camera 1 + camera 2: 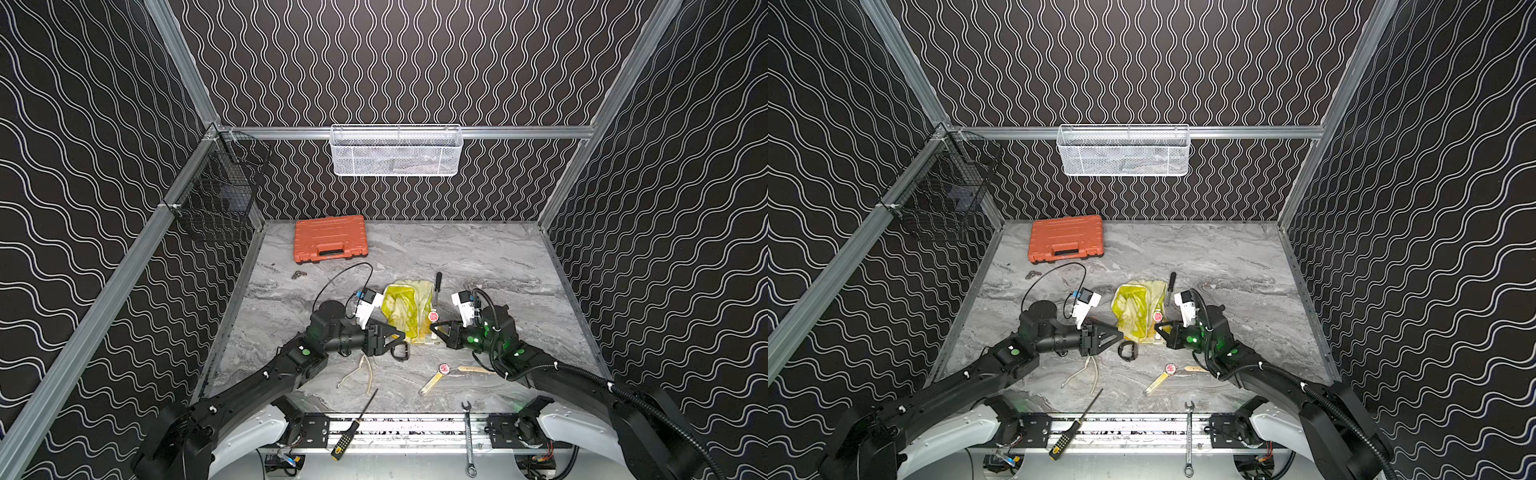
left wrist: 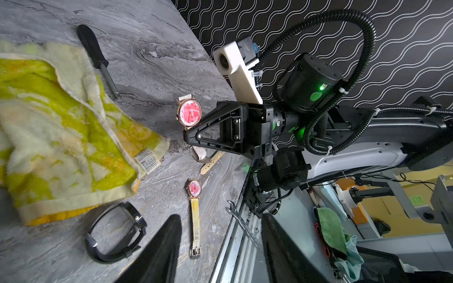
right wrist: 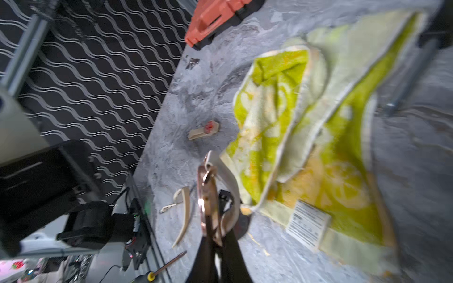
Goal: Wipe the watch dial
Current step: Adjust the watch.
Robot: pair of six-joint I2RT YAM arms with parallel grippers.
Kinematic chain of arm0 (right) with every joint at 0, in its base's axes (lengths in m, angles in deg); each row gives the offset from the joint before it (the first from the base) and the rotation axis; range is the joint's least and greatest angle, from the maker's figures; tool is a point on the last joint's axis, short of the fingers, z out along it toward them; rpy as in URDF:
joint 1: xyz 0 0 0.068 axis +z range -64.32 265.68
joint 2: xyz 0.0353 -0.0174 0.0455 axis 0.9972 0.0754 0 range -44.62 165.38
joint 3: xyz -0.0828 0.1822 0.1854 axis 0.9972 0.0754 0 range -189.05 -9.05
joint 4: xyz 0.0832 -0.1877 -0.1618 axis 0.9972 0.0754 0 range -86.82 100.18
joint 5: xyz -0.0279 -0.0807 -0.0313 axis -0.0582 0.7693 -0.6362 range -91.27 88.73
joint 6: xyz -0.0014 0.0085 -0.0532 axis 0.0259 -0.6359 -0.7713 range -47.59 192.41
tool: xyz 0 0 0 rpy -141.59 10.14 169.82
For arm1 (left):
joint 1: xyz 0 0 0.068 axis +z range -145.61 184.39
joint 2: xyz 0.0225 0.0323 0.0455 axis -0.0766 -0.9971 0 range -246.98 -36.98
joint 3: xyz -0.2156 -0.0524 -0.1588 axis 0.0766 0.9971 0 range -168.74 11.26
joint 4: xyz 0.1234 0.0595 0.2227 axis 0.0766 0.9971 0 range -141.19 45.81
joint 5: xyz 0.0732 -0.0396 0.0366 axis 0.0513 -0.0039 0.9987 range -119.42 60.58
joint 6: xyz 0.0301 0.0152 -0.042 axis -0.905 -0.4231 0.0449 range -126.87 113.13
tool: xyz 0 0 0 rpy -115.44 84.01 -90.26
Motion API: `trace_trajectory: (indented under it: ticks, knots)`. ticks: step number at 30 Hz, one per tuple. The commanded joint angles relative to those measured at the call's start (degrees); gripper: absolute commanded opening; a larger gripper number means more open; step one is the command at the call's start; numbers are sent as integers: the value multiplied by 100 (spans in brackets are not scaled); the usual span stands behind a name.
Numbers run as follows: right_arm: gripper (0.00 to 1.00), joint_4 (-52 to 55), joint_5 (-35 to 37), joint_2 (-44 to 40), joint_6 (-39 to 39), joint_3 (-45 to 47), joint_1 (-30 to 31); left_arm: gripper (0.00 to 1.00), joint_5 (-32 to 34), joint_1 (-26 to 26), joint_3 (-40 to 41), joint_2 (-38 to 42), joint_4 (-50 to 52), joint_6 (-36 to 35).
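My right gripper (image 1: 434, 328) is shut on a rose-gold watch (image 2: 190, 113) with a white strap. It holds the watch well above the table, at the near corner of the towel. The watch dial (image 1: 433, 316) is smeared red and faces up and toward the left arm. In the right wrist view the watch (image 3: 207, 196) shows edge-on between the fingers. A crumpled yellow-green towel (image 1: 405, 309) lies flat between the two arms. My left gripper (image 2: 220, 245) is open and holds nothing. It hovers by the towel's near left edge (image 1: 1121, 332).
A black watch (image 1: 400, 353) lies under the left gripper's tip. A second red-dialled watch with a yellow strap (image 1: 444, 369) and loose cream straps (image 1: 361, 374) lie nearer the front. A black-handled screwdriver (image 1: 437, 286), an orange case (image 1: 330, 239), a front screwdriver (image 1: 357, 419) and a wrench (image 1: 468, 436) are also there.
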Motion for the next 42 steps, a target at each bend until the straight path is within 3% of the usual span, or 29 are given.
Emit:
trace_trajectory:
  ticks: [1,7,11,20,29,31,35,42]
  knots:
    - [0,-949,-1006,154,415,-180,41,56,-203,2,-120,-19,-321,-68]
    - [0,-2384,-1418,177,1596,-168,80,58,-564,5,-169,-232,-754,-37]
    - [0,-2825,-1522,130,1943,-221,129,60,-696,3,-89,-551,-1313,292]
    - [0,-1879,-1049,-23,1278,-581,523,61,-1121,3,68,-1096,-3336,1124]
    - [0,-1243,-570,-119,954,-850,727,62,-1068,-37,-29,-993,-2926,887]
    - [0,-1216,-489,-80,923,-939,825,57,-1012,-61,-73,-1024,-2785,841]
    - [0,-1109,-340,-15,858,-1094,978,32,-1047,-65,-70,-1043,-2901,843]
    - [0,-763,-134,39,601,-1314,1224,22,-933,-61,-37,-861,-2704,676]
